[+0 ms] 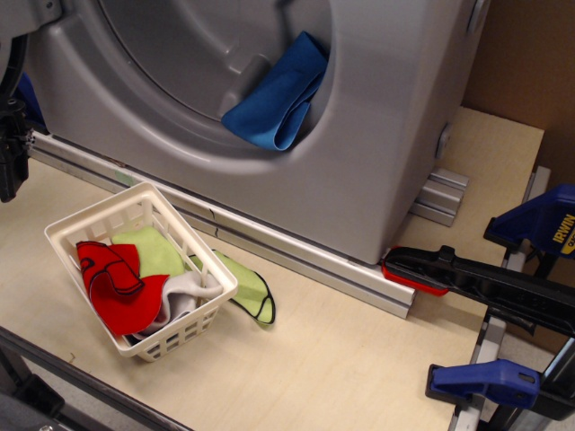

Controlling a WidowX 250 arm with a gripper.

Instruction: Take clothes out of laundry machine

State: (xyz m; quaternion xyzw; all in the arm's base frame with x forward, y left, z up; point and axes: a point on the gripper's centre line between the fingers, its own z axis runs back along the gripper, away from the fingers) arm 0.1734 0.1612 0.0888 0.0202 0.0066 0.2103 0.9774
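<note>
The bright blue cloth (277,97) lies folded and floppy over the lower right rim of the round drum opening of the silver-grey laundry machine (377,153), partly inside the ribbed drum and partly hanging out. A black part of my arm or gripper (11,148) shows at the far left edge, well away from the cloth. Most of it is cut off by the frame, so its fingers do not show and I cannot tell whether it is open or shut. Nothing is visibly held.
A small white slatted basket (184,337) stands on the light wooden table in front of the machine, holding a red black-edged cloth (117,287) and a lime-green one (247,287) spilling over its side. Blue and black clamps (503,287) sit at the right. An aluminium rail (296,251) runs along the machine's base.
</note>
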